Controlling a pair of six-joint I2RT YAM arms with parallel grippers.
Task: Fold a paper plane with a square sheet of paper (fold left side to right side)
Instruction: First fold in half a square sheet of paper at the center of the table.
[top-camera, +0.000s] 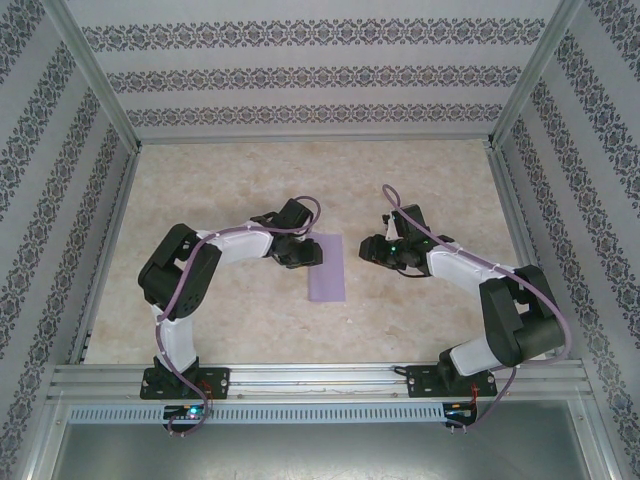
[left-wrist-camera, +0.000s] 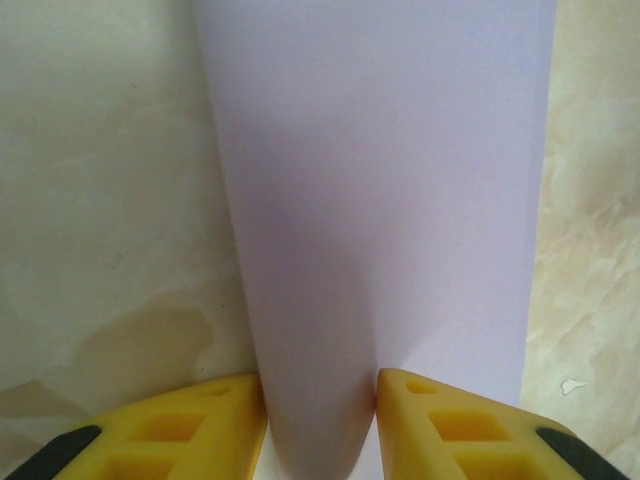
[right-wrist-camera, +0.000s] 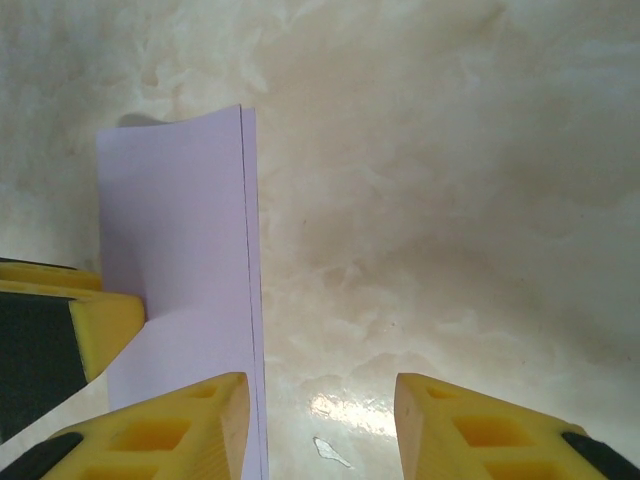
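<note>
The square sheet of paper (top-camera: 328, 272) is lilac and lies folded over into a narrow upright rectangle at the middle of the marble table. Its two free edges lie together on the right side (right-wrist-camera: 245, 250). My left gripper (top-camera: 300, 252) is at the sheet's upper left, and its yellow fingers (left-wrist-camera: 230, 420) are partly open around the rounded, bulging fold (left-wrist-camera: 320, 385). My right gripper (top-camera: 372, 250) hovers just right of the sheet, open, with bare table between its fingers (right-wrist-camera: 320, 385). No paper plane is in view.
A small white chip (right-wrist-camera: 330, 452) lies on the table near the sheet's right edge. Patterned walls and aluminium posts (top-camera: 100, 130) enclose the table on three sides. A rail (top-camera: 320, 378) runs along the near edge by the arm bases.
</note>
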